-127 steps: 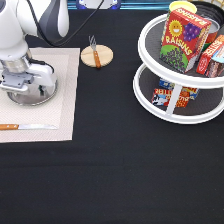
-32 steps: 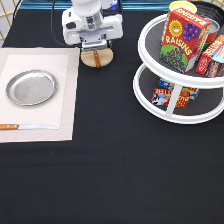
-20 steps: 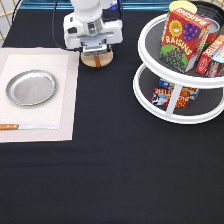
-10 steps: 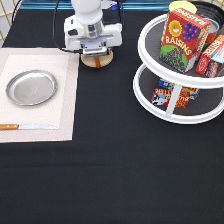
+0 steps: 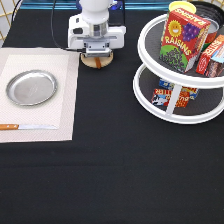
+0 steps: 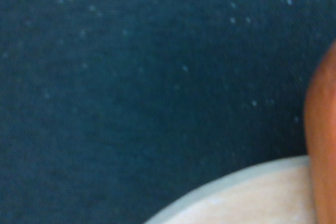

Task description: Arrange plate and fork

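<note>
The silver plate (image 5: 31,87) lies flat on the pale placemat (image 5: 65,100) at the exterior view's left. My gripper (image 5: 97,54) is low over the small wooden disc (image 5: 87,62) at the exterior view's top middle. A bit of the fork's brown-orange handle (image 5: 98,62) shows on the disc under the hand; the tines are hidden. The wrist view shows the fork handle (image 6: 322,130) close up beside the pale disc (image 6: 247,195) on the dark cloth.
A wooden-handled knife (image 5: 27,127) lies along the placemat's lower edge. A white two-tier round rack (image 5: 150,100) stands at the exterior view's right, with a raisins box (image 5: 184,40) on its upper tier and other packages.
Earlier my gripper was down at the plate on the placemat. It has since moved to the wooden disc and sunk lower over the fork in the last second.
</note>
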